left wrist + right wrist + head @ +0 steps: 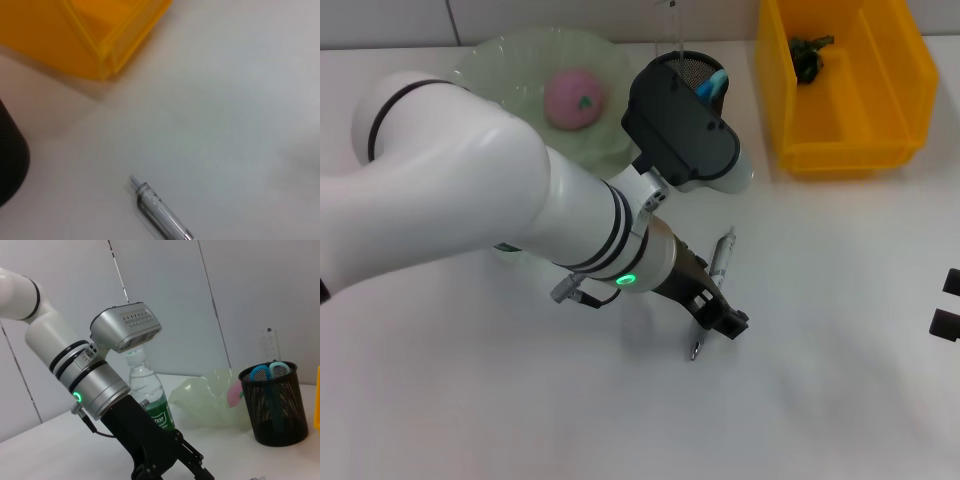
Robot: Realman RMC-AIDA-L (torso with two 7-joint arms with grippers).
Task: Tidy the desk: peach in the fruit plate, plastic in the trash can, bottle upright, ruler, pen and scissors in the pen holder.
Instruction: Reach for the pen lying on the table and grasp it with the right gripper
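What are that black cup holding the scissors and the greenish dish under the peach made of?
The pen holder looks like black metal mesh: you can see through its fine grid wall. The fruit plate seems to be thin, translucent pale-green plastic or glass with a wavy rim; the look leaves that open.

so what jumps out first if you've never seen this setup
The big white left arm fills the middle of the head view, its black hand low over a clear plastic pen lying on the white desk. Behind it, a pink peach sits in the pale green fruit plate.
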